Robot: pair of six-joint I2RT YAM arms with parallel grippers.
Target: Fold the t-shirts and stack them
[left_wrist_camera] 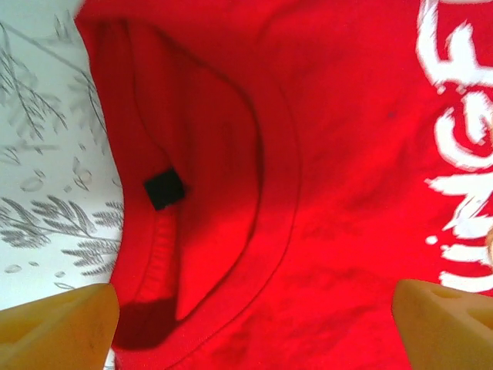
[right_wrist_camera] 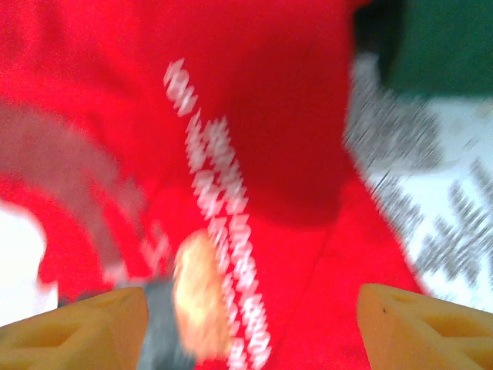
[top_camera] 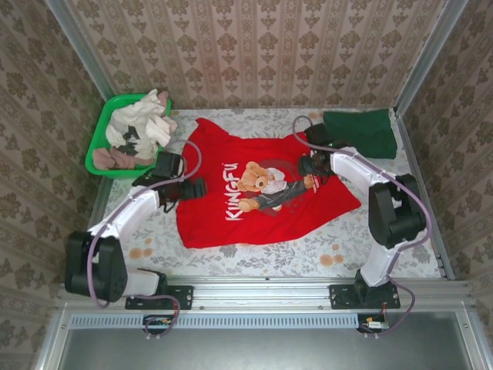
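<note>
Top view: red t-shirt spread face up across the middle of the table, teddy-bear print and white lettering showing, collar end toward the left edge. Dark green t-shirt folded into a block at the far right corner, close beside the red one; touching or not, cannot tell. Green basket heaped with pale cloths at the far left corner. Left gripper over the collar end of the red t-shirt, right gripper over the opposite end, beside the bear. Jaw width hard to read from up here

Left wrist view: two yellow fingers standing wide apart at the bottom corners, jaws fully spread and gripping nothing. Below them the neck opening of the red t-shirt with its black label; part of the lettering at the right, leaf-patterned table at the left

Right wrist view: blurred. Yellow fingers again far apart, jaws open, nothing caught between. Red cloth with smeared white print underneath, a strip of patterned table to the right, dark green t-shirt in the top right corner
</note>
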